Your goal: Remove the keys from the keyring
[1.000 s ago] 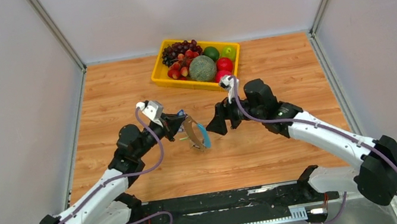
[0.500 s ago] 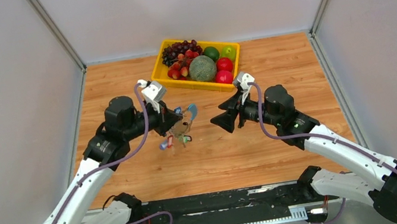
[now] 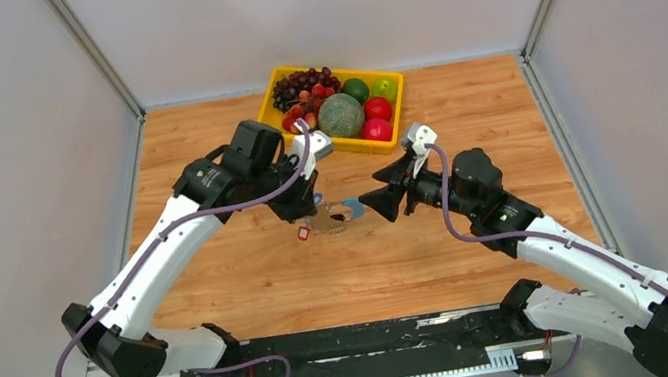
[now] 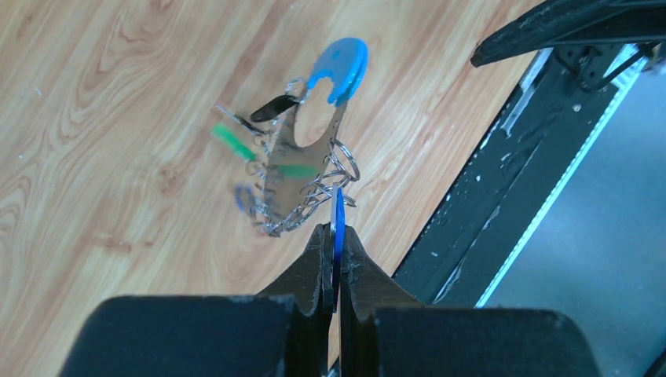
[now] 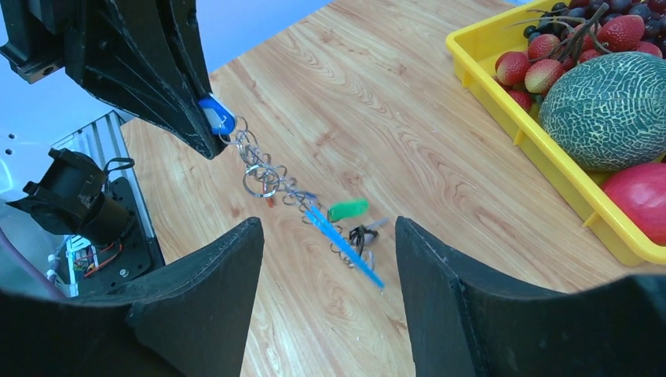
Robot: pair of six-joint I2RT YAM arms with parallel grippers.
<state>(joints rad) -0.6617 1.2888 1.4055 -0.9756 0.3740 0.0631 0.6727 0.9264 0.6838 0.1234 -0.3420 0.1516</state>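
My left gripper (image 3: 311, 206) is shut on a blue key (image 4: 339, 221) by its flat plastic head. The keyring (image 4: 302, 169) hangs from it above the wood, a silvery band with several small rings and a bright blue end (image 4: 340, 63). Green keys (image 4: 232, 141) and a black key (image 4: 275, 106) dangle on it. In the right wrist view the blue key (image 5: 216, 116) sits in the left fingers (image 5: 169, 71), with the keyring (image 5: 345, 243), a green key (image 5: 348, 209) and a black key (image 5: 363, 233) trailing below. My right gripper (image 5: 328, 224) is open and empty, just right of the bunch (image 3: 333, 217).
A yellow tray (image 3: 272, 127) of fruit, with a melon (image 3: 340, 115), grapes and apples, stands at the back centre, close behind both grippers. It shows at the right wrist view's upper right (image 5: 510, 118). A black rail (image 3: 374, 339) runs along the near edge.
My left arm has risen slightly and turned, keeping the keyring just before the right gripper. The right gripper has stayed open and shifted slightly.
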